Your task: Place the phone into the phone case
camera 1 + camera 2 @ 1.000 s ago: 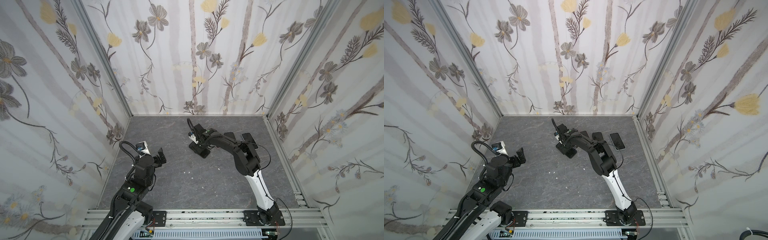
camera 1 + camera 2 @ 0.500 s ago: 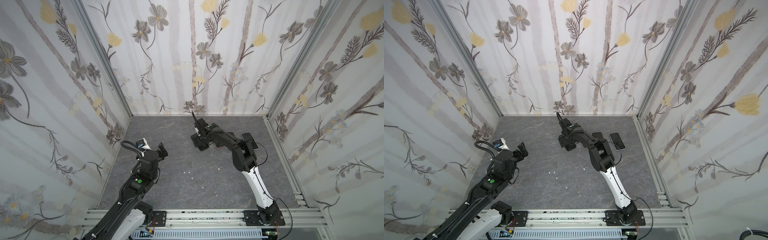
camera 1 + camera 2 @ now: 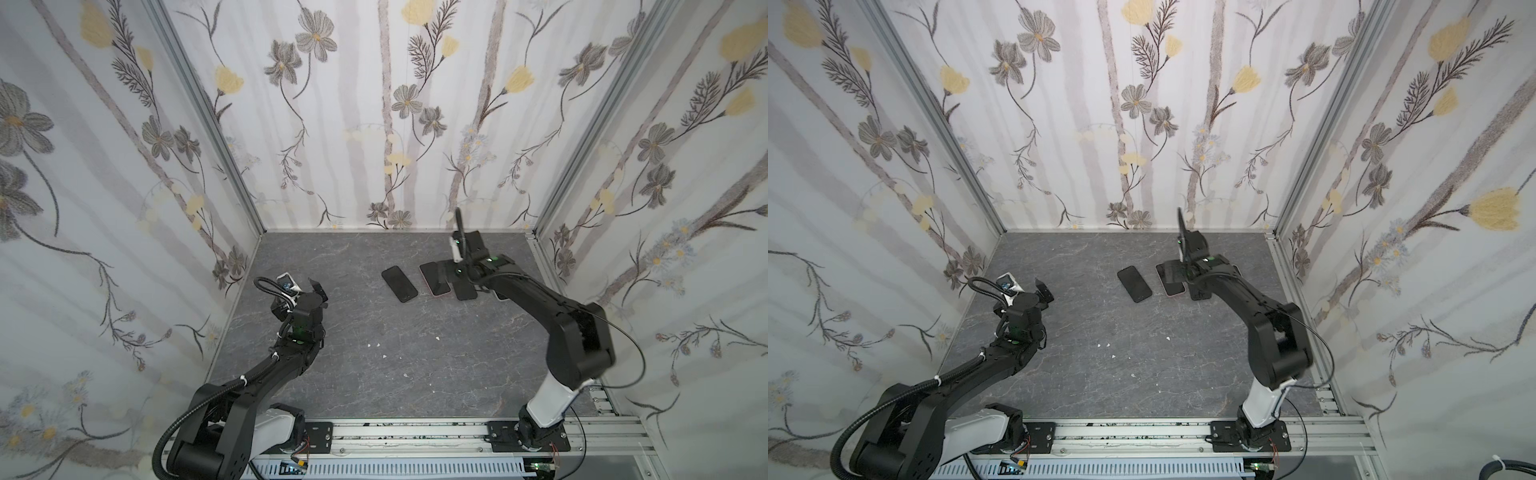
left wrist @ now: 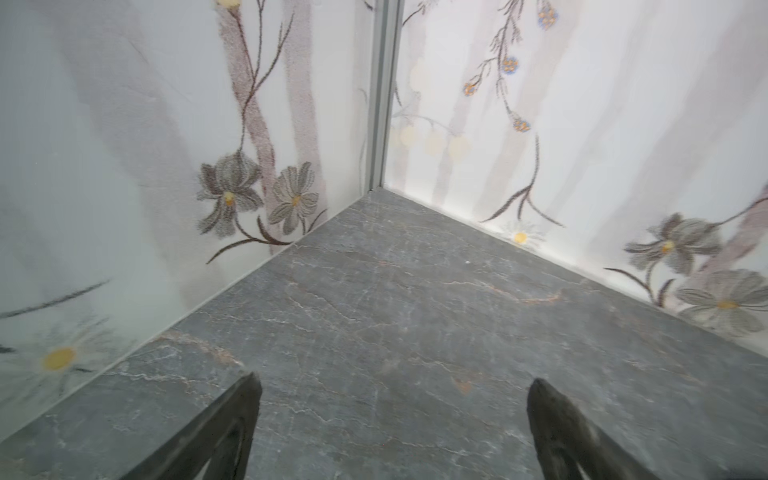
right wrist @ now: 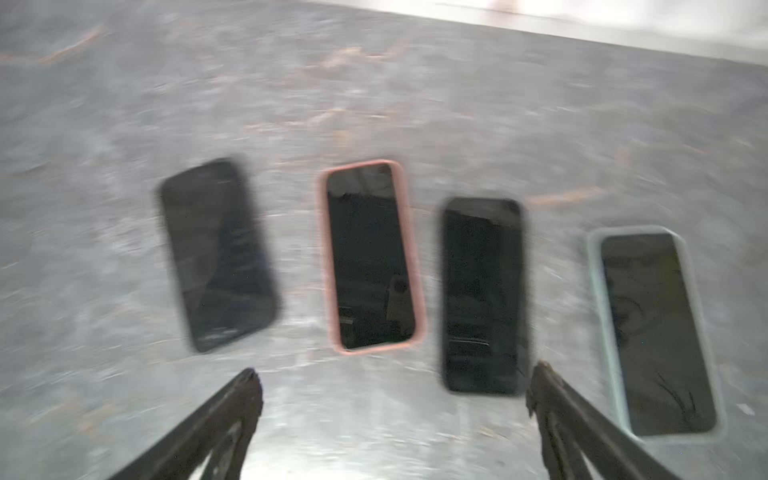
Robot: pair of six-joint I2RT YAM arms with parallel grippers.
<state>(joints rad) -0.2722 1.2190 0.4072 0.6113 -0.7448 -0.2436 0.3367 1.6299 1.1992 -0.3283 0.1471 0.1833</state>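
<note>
Row of four just right of centre in both top views, partly under the right arm (image 3: pixel 536 299). Pink-cased phone (image 5: pixel 370 257) and pale-cased phone (image 5: pixel 656 332) look seated already. Black phone (image 5: pixel 216 253) and second black phone (image 5: pixel 482 295): bare or dark-cased, too blurred to tell. Right pincer (image 5: pixel 395 374) released by the row, grasping nothing. Left pincer (image 4: pixel 392 386) released too, over bare worktop (image 4: pixel 395 311), left of centre. My read: done, or a bare phone left to seat
</note>
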